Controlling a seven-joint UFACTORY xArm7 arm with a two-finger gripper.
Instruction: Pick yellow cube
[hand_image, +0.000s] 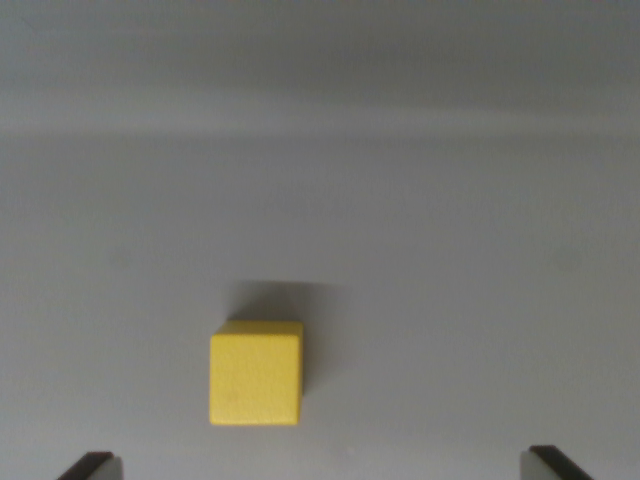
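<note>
A small yellow cube (256, 373) sits on a plain pale grey counter (450, 250), a little left of centre in the lower half of the wrist view. Its top face is a clean, even yellow, nearly square, with softly rounded corners and a matte finish that looks faintly grainy. A thin strip of its far side shows along the upper edge, and a narrow darker band runs down its right side. A soft grey shadow spreads on the counter just beyond it, toward the upper part of the frame and slightly to the right.

The pincer (320, 466) is spread wide and grips nothing. Only its two dark fingertips poke in at the bottom edge, one in the lower left corner and one in the lower right corner. The cube lies between them in line but above them in the frame, closer to the left tip, touching neither.

The counter surface is bare and smooth, shading to a slightly darker grey band across the top of the frame.
</note>
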